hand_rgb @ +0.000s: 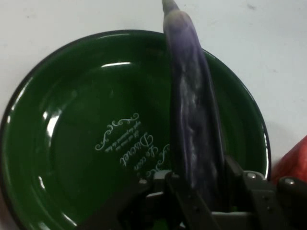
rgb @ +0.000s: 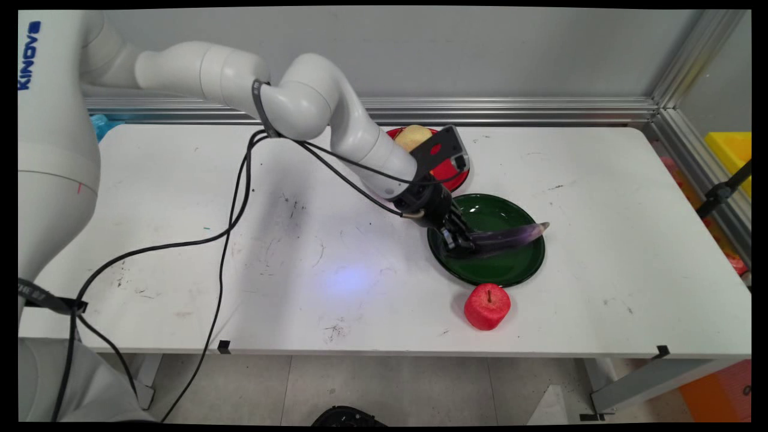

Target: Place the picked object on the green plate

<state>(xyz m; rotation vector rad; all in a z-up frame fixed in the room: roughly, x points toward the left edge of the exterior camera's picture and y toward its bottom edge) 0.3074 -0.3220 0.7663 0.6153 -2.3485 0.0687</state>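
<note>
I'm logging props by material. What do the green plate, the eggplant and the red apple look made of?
Green plate: glossy glazed ceramic or enamel, judging by sharp highlights and white printed lettering; which one is unclear. Eggplant, between the fingers of the gripper: probably plastic or rubber, smooth purple skin with a dull, scuffed sheen. Apple: likely foam or soft plastic, matte with a rough, squared-off shape.

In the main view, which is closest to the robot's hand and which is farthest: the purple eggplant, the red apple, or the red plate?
1. The long purple eggplant: gripped in the black end effector, over the round green plate.
2. The round red apple: on the white table's near side, just past the green plate's rim.
3. The shiny red plate: behind, toward the wall, holding a yellowish fruit.
</note>
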